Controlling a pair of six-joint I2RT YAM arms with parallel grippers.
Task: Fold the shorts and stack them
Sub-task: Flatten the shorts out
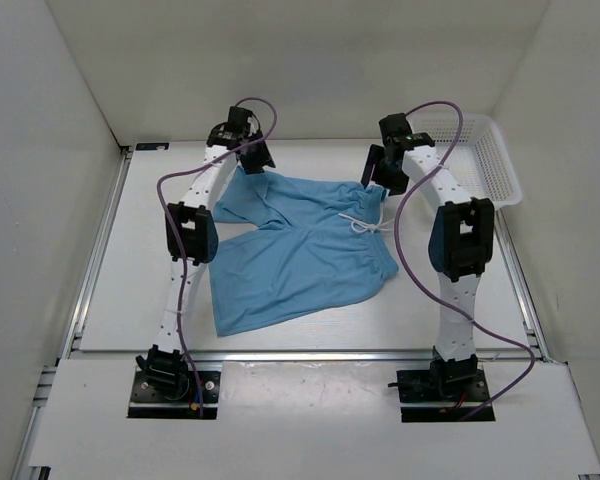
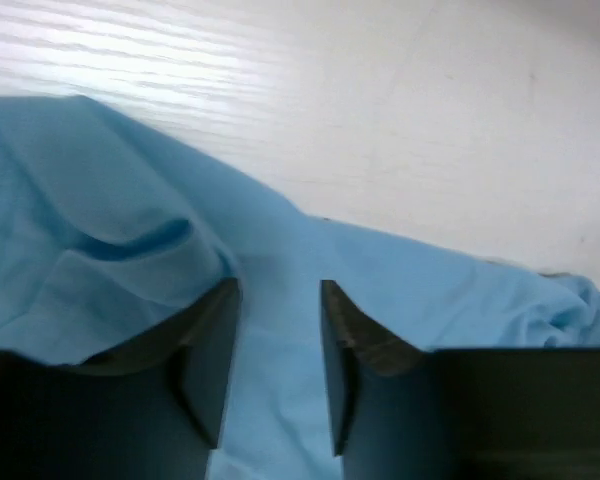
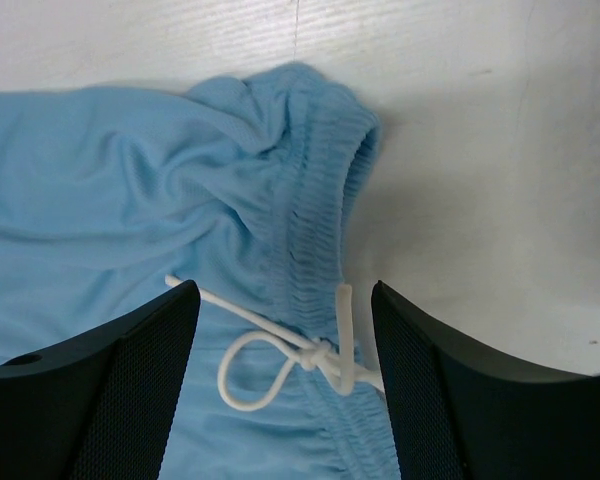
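The light blue shorts (image 1: 300,250) lie spread on the white table, waistband toward the right, white drawstring (image 1: 360,222) on top. My left gripper (image 1: 255,160) is at the far left leg corner. In the left wrist view its jaws (image 2: 280,290) stand apart, with blue fabric (image 2: 100,260) lying under and between them. My right gripper (image 1: 378,175) hangs over the far end of the waistband. In the right wrist view it (image 3: 285,295) is wide open above the gathered elastic waistband (image 3: 315,220) and the knotted drawstring (image 3: 280,345), gripping nothing.
A white plastic mesh basket (image 1: 480,150) stands at the back right corner, just behind the right arm. White walls close in the table on three sides. Purple cables loop from both arms above the cloth.
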